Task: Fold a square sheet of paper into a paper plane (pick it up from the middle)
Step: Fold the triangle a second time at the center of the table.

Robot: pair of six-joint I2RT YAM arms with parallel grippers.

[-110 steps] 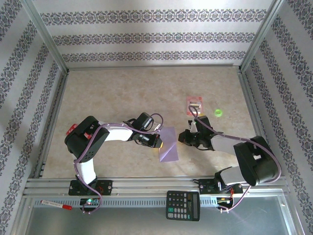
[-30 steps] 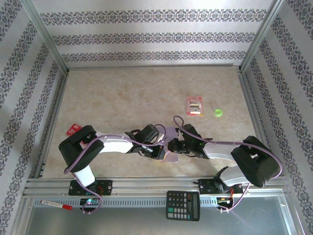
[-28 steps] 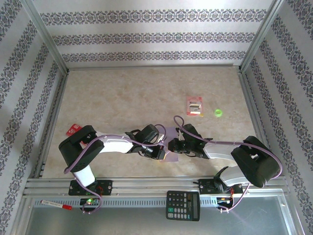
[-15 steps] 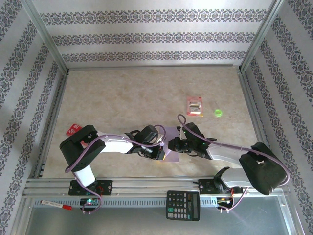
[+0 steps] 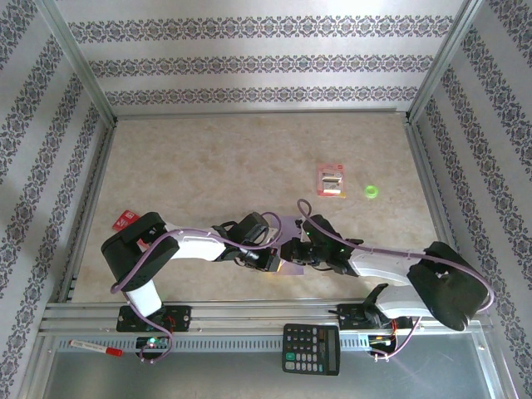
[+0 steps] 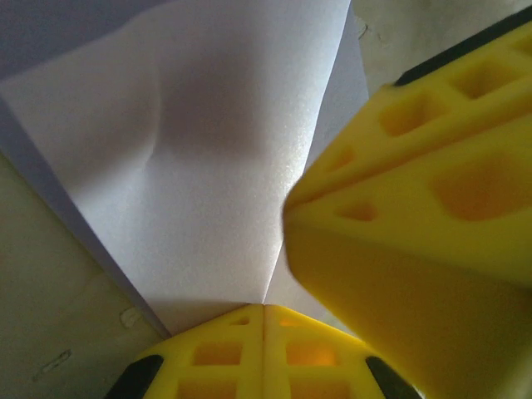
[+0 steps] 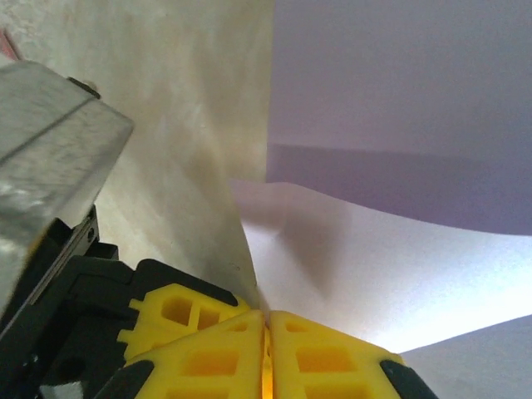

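The square sheet of paper (image 5: pixel 290 225), pale lavender, sits near the table's front between the two grippers, folded and lifted into a curve, and mostly hidden under them from above. In the left wrist view the sheet (image 6: pixel 208 158) bulges upward, and my left gripper (image 6: pixel 264 309) is shut on its edge where a crease runs in. My right gripper (image 7: pixel 267 318) is nearly shut on the sheet (image 7: pixel 374 258), which rises from between its pads. The two grippers (image 5: pixel 270 258) (image 5: pixel 292 252) are almost touching. No paper plane shape is in view.
A red-and-white packet (image 5: pixel 332 180) and a small green ring (image 5: pixel 371 192) lie behind and right of the grippers. A red item (image 5: pixel 125 220) sits by the left arm. A calculator (image 5: pixel 311 348) and a marker (image 5: pixel 96 347) rest on the front rail. Patterned walls enclose the table.
Both grippers have closed in on the sheet, which was already folded earlier. Over the last second the right arm has pushed slightly left toward the left gripper, and the left arm has held still.
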